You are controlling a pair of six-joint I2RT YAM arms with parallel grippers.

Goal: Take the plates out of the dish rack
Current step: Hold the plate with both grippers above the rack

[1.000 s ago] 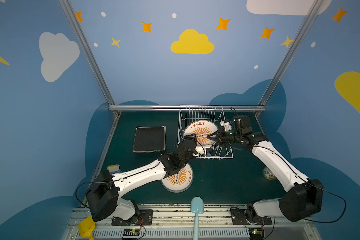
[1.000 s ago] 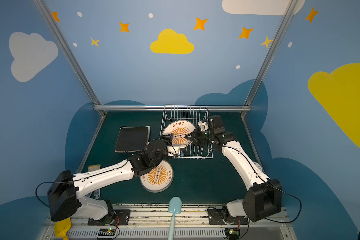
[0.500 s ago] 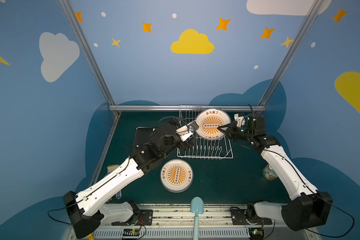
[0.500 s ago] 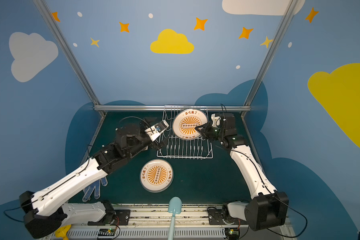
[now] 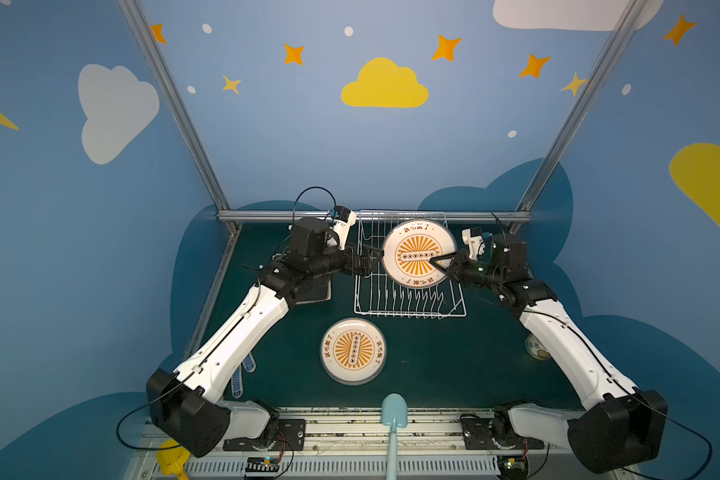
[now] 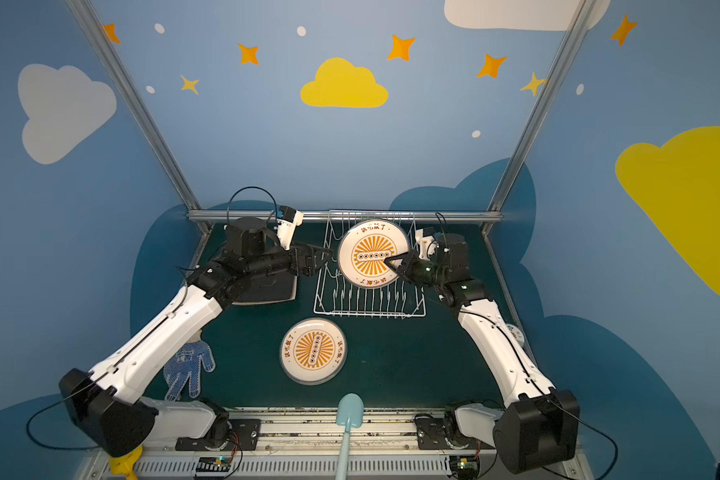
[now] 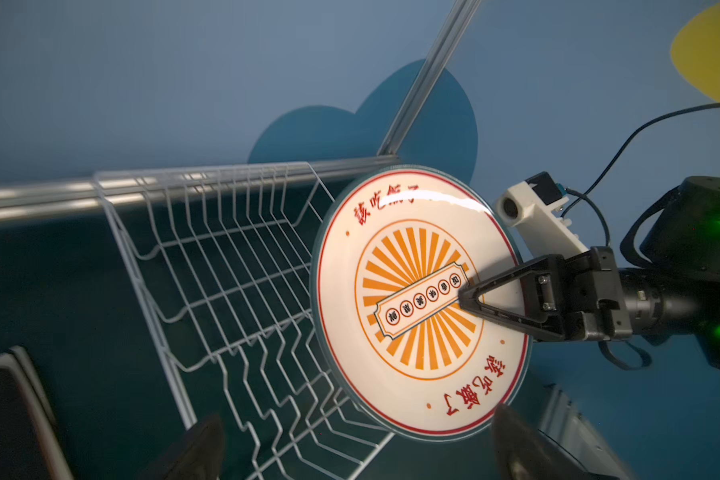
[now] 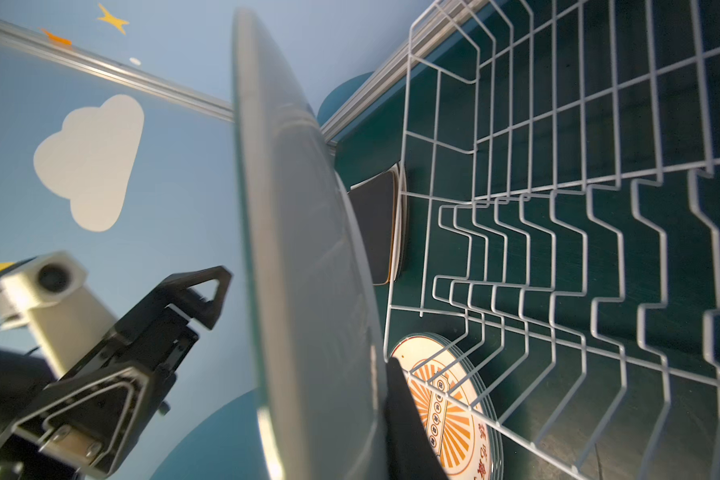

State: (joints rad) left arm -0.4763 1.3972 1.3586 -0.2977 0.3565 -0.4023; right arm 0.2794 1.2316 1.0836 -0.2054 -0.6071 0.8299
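One plate [image 5: 408, 235] clamped in right gripper [image 5: 432, 260]; left gripper [image 5: 376, 262] released, arm [image 6: 229, 276] obscuring black plate [image 6: 281, 291].

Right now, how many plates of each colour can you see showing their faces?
White round with orange print: 2, the held plate in the right pincer by the dish rack and the table plate lying flat.
Black square: 1, the black plate beside the rack.
Total: 3 faces. Edges under the flat ones hint at more beneath; I cannot count those.
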